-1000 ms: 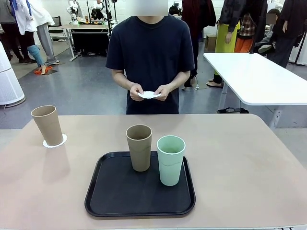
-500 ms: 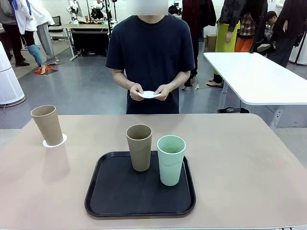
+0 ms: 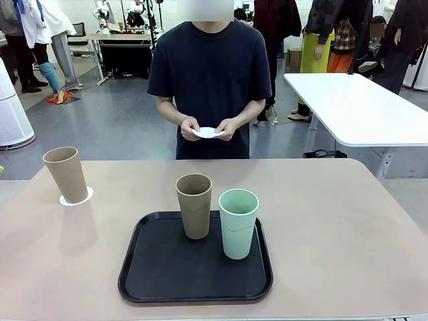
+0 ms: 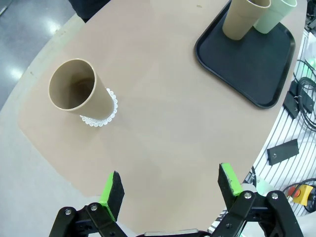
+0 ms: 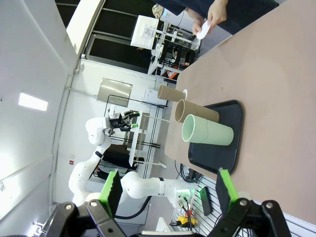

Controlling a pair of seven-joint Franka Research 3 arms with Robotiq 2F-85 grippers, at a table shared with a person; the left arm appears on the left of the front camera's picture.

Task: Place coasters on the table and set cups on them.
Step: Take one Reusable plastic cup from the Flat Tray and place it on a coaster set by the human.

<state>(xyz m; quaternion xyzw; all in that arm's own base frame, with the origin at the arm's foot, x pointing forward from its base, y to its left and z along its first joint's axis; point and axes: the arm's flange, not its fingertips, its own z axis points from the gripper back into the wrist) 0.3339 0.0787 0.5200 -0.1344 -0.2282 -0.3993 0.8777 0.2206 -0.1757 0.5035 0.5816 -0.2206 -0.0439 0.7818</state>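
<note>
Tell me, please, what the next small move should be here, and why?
Probably the person laying the held coaster on a bare part of the table. Only one tan cup stands on a coaster; the other tan cup and the mint cup stand on the black tray, with no coaster laid for them. The robot's left hand and right hand are open and empty.

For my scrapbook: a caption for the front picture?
Left cup on its coaster, brown cup and green cup on the tray, person holding another coaster.
</note>
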